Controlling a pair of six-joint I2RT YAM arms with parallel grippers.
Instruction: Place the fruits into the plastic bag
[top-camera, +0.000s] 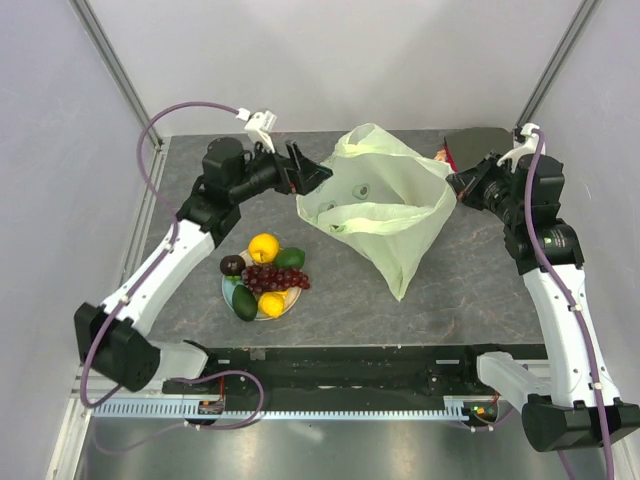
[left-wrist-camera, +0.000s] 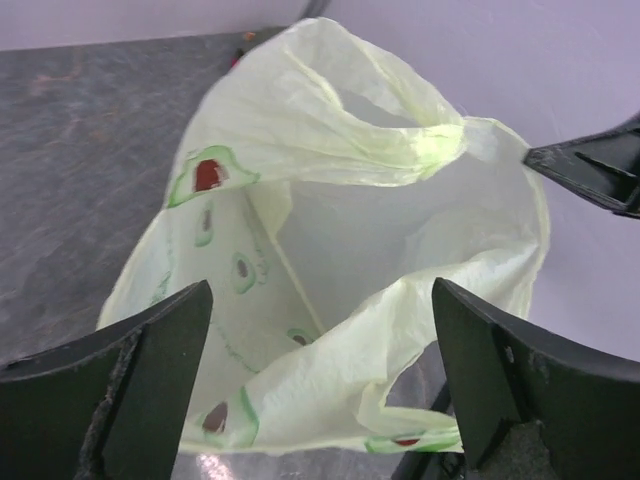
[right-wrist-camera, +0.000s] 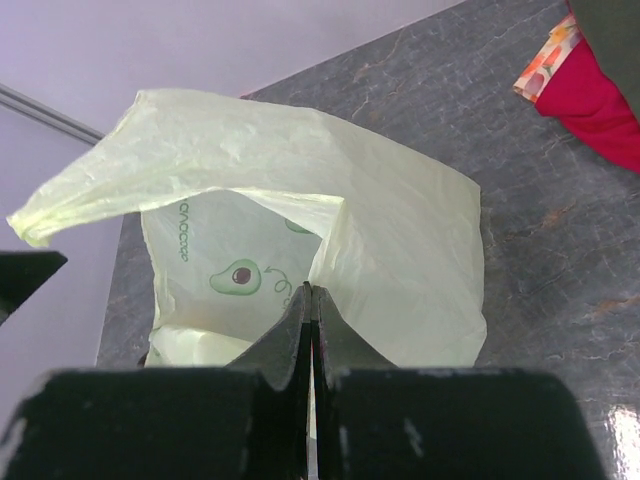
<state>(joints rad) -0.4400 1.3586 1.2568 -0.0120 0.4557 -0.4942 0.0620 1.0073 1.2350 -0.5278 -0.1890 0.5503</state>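
Plastic bag (top-camera: 385, 205) centre frame, mouth open, looks empty | your right gripper (top-camera: 455, 185) pinches its rim; left gripper (top-camera: 312, 174) wide beside it | fruits (top-camera: 265, 275) all on plate (top-camera: 227, 288) (lower left), none bagged yet

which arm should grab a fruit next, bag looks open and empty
Left. The left gripper is open and empty, and the fruits lie on the left, close to that arm. The right gripper is shut on the rim of the plastic bag, holding its mouth up.
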